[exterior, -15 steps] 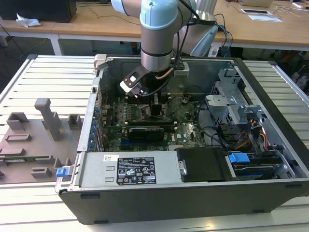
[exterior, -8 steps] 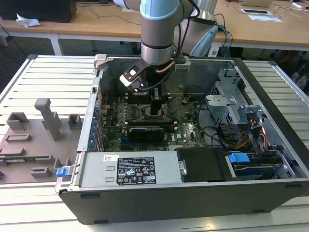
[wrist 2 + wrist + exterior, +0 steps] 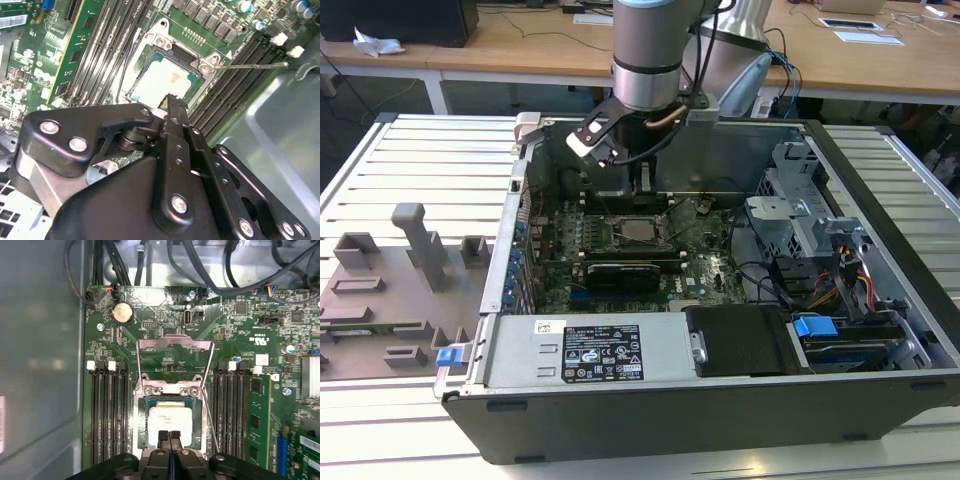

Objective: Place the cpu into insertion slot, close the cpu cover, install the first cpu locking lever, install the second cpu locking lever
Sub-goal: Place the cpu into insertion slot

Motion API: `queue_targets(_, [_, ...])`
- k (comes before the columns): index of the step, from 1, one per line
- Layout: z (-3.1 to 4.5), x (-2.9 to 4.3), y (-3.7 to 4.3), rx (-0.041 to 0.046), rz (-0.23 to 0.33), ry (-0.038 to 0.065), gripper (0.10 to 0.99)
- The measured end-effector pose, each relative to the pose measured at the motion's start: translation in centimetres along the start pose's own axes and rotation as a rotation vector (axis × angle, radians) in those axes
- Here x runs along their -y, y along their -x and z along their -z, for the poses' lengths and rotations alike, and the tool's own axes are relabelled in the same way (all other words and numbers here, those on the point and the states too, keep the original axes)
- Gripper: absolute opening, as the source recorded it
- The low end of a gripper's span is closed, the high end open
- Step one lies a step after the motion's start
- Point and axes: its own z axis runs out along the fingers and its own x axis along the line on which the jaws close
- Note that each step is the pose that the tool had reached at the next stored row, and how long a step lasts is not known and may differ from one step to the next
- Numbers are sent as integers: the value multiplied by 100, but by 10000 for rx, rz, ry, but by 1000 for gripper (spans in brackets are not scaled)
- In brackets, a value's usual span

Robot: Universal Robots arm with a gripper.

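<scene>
Gripper (image 3: pixel 170 435) pointing down over seated cpu (image 3: pixel 171 419), jaws closed.

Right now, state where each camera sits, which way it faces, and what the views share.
Exterior view: off the arm, raised, looking down into the open computer case; the arm reaches in.
First wrist view: on the wrist, looking straight down past the shut claw at the cpu and open cpu cover.
Second wrist view: on the wrist, looking slantwise along the claw's linkage at the board.
Shared: both wrist views show claw tips over the cpu.
</scene>
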Motion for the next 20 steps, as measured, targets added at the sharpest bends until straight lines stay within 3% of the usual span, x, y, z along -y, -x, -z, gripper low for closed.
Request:
queue_targets(5, [154, -4, -4, 0, 0, 0, 106])
queue_targets(10, [253, -7, -5, 0, -1, 1, 106])
queue_targets(20, [258, -7, -5, 0, 0, 1, 106])
